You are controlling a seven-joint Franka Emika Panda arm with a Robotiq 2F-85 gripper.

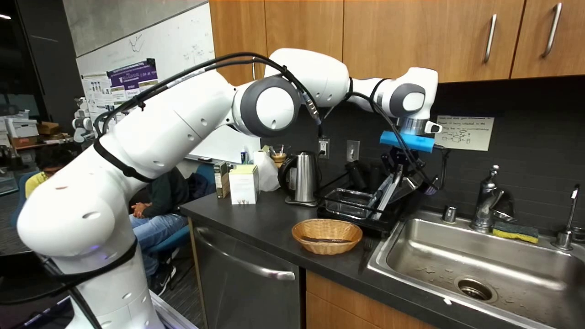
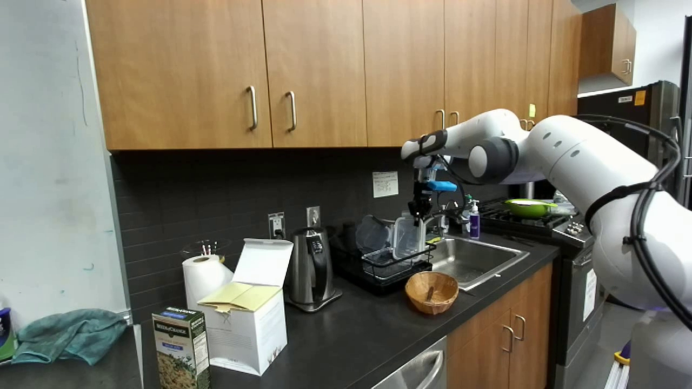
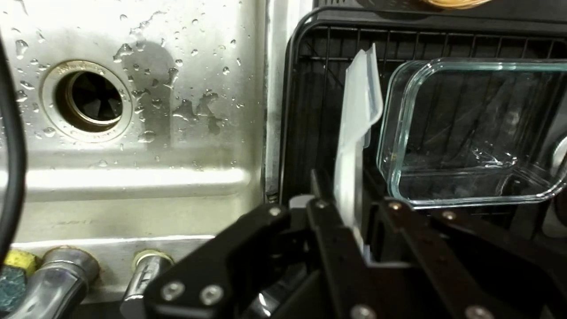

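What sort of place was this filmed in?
Probably a kitchenette in an office or lab: the sink and kettle say kitchen, while the whiteboard suggests a workplace.

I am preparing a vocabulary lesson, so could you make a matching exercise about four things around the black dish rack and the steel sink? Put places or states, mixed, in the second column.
Column 1
1. Thin translucent plastic lid
2. Rectangular clear glass container
3. Oval brown woven basket
4. Yellow and green sponge

Column 2
A. On the back edge of the sink
B. Pinched in the black gripper
C. On the dark counter, holding a dark object
D. Lying flat in the black dish rack

Pairs: 1-B; 2-D; 3-C; 4-A
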